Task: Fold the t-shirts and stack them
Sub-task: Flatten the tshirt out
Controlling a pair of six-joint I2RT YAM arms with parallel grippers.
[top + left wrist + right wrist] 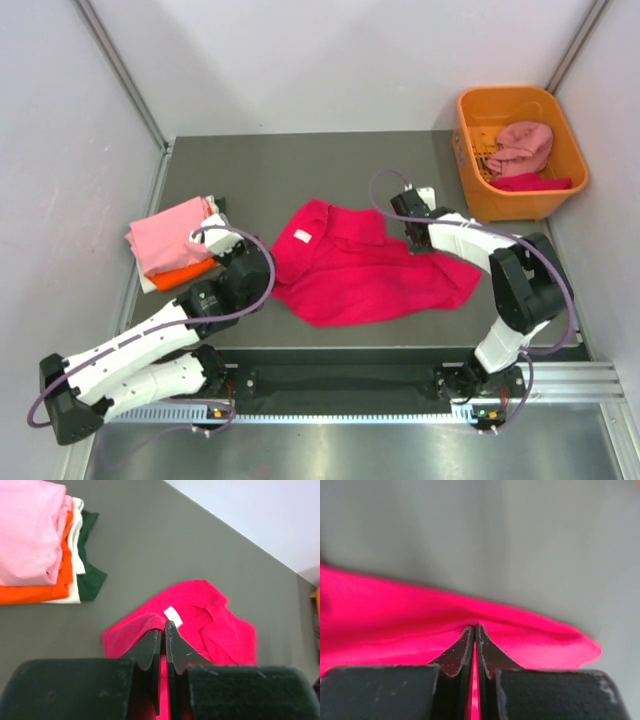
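A crimson-pink t-shirt (370,268) lies crumpled in the middle of the grey table, its white neck label (173,616) facing up. My left gripper (163,625) is shut on the shirt's left edge, a fold of cloth draped over one finger. My right gripper (475,629) is shut on the shirt's far right edge (530,630). In the top view the left gripper (262,272) sits at the shirt's left side and the right gripper (413,240) at its upper right. A stack of folded t-shirts (172,243) lies at the left: light pink on top, then orange, white and dark green (87,575).
An orange plastic basket (560,130) stands at the back right corner with dusty pink (522,146) and crimson cloth inside. White walls close in the table on both sides and behind. The arms' rail runs along the near edge.
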